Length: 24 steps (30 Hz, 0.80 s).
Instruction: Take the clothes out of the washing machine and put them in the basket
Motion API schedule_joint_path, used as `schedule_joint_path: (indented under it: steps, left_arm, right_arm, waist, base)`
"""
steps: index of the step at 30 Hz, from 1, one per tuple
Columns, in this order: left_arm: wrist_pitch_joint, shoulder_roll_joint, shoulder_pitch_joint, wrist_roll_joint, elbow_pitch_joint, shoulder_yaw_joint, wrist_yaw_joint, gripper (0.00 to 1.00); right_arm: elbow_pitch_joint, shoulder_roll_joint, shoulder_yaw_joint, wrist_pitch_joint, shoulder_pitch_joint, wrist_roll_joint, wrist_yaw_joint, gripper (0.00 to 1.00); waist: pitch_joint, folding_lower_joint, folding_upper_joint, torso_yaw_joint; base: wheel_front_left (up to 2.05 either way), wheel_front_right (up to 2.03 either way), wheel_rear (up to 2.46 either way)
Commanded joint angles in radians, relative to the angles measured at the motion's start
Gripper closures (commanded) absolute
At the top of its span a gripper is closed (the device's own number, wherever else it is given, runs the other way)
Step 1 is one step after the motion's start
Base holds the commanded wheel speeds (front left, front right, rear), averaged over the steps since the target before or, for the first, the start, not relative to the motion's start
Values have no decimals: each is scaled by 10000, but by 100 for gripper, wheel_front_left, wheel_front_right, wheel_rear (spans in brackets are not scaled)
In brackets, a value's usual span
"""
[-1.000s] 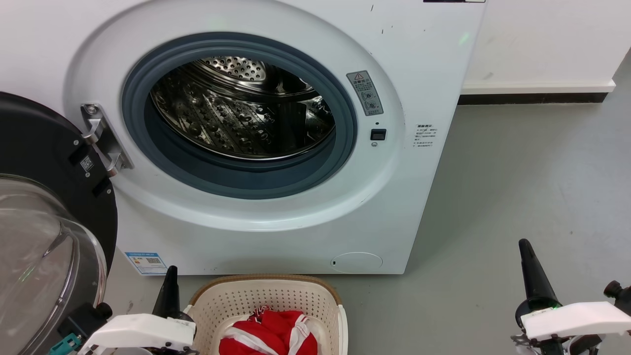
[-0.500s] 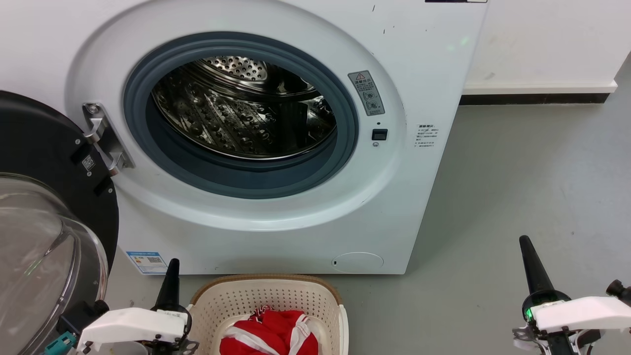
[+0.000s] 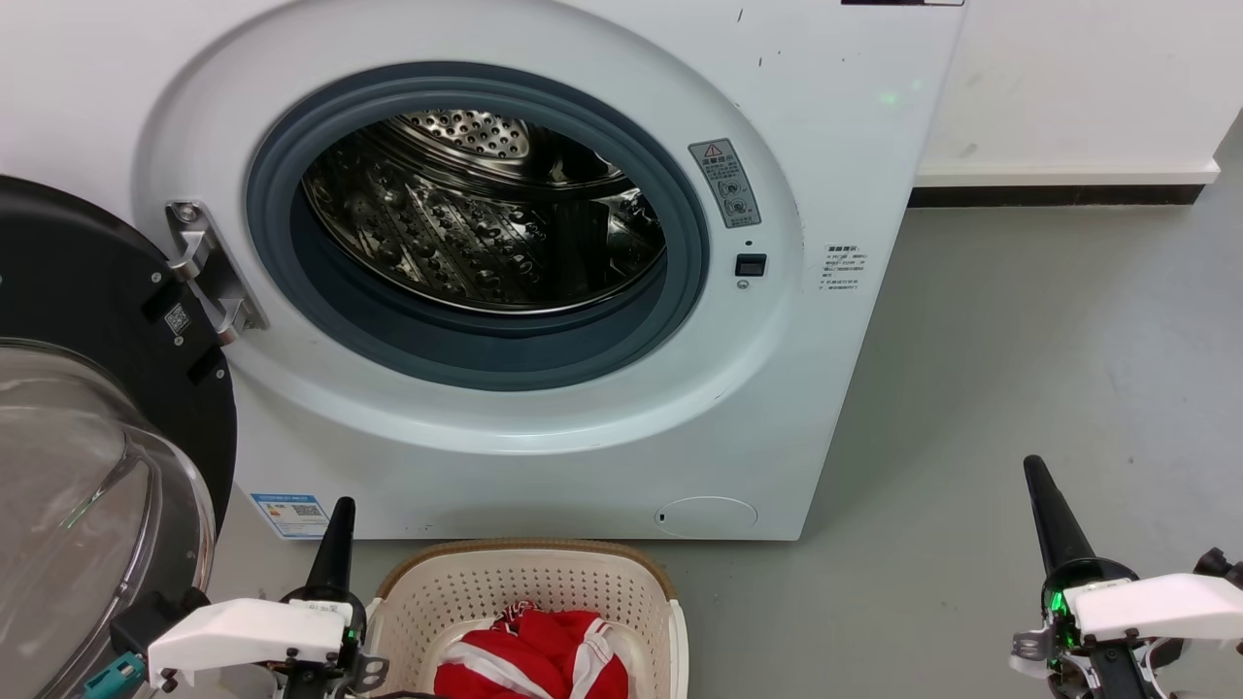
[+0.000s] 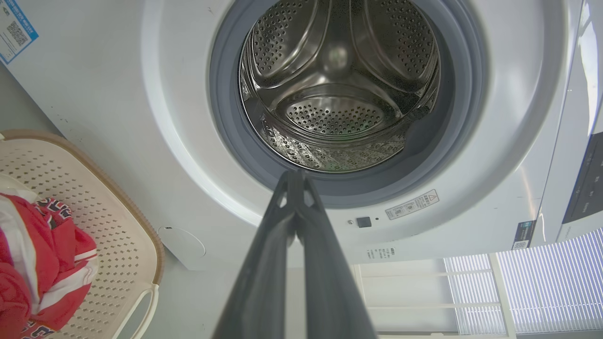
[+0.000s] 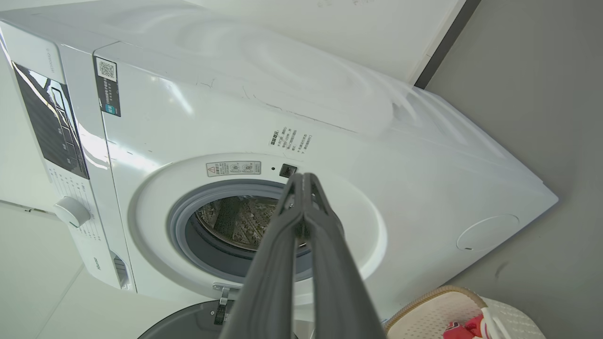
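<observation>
A: Status?
B: The red-and-white fabric clothes [image 3: 529, 660] lie in the cream perforated plastic basket [image 3: 524, 550], before the white front-loading washing machine [image 3: 544, 466]. Left gripper [image 3: 342, 510] and right gripper [image 3: 1032, 466]: fingers pressed together, holding nothing.
A: Hazard?
B: The left gripper sits just beside the basket rim; a swing could tip it. Since a second ago, clothes unchanged; camera slightly shifted.

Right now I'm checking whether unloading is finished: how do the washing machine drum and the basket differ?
The washing machine drum is shiny steel; the basket is cream plastic with a brown rim. The drum is round and opens forward; the basket is rectangular and opens upward. The drum's visible inside is bare metal; the basket holds red and white clothes. Both have perforated walls.
</observation>
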Motion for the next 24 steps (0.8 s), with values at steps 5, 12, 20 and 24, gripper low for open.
schedule_joint_path:
  steps: [5, 12, 20, 24]
  left_arm:
    - [169, 2, -264, -615, -1, 80, -152, 100]
    - [282, 0, -348, -1159, 33, 118, -219, 100]
    - [451, -1, -411, -1842, 74, 172, -314, 100]
    - [527, -1, -451, -2160, 96, 203, -351, 100]
  right_arm:
    - [57, -34, -64, 154, -273, 638, 2, 100]
    - [137, -21, -114, 304, -354, 1174, 2, 100]
    - [231, -2, -185, 481, -450, 1849, 1, 100]
    - [278, 8, -216, 566, -468, 2172, 1, 100]
  waist:
    - [0, 0, -1, 13]
    - [1, 0, -1, 27]
    - [2, 0, -1, 47]
    - [2, 0, -1, 56]
  base:
    - [0, 0, 0]
    - [0, 0, 0]
    - [0, 0, 0]
    - [0, 0, 0]
